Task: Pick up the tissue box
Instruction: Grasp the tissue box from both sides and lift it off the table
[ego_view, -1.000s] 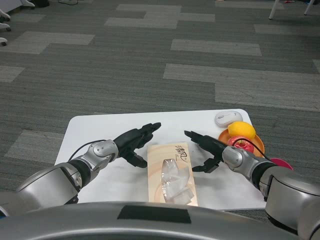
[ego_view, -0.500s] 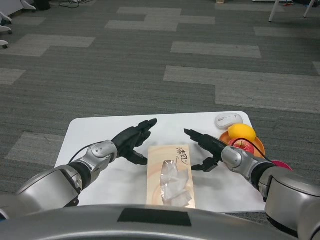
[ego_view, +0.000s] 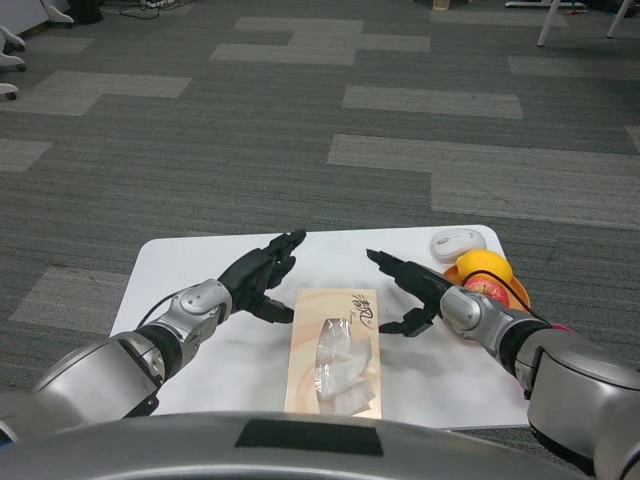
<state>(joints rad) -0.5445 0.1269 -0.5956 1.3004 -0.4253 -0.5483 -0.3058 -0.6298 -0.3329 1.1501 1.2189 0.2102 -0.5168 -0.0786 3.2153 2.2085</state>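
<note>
A wood-patterned tissue box (ego_view: 336, 350) lies flat on the white table (ego_view: 180, 258), a crumpled clear tissue sticking out of its top slot. My left hand (ego_view: 258, 279) is just left of the box's far end, fingers spread, holding nothing. My right hand (ego_view: 408, 293) is just right of the box's far end, fingers apart, with its thumb against the box. Both thumbs touch the box's sides.
An orange plate (ego_view: 508, 290) at the table's right edge holds a yellow lemon (ego_view: 483, 266) and a red apple (ego_view: 484, 291). A white computer mouse (ego_view: 456, 240) lies at the far right corner. A pink object (ego_view: 560, 327) shows by my right forearm.
The left hand has shifted slightly left. The view has tilted a little, so the whole scene sits lower.
</note>
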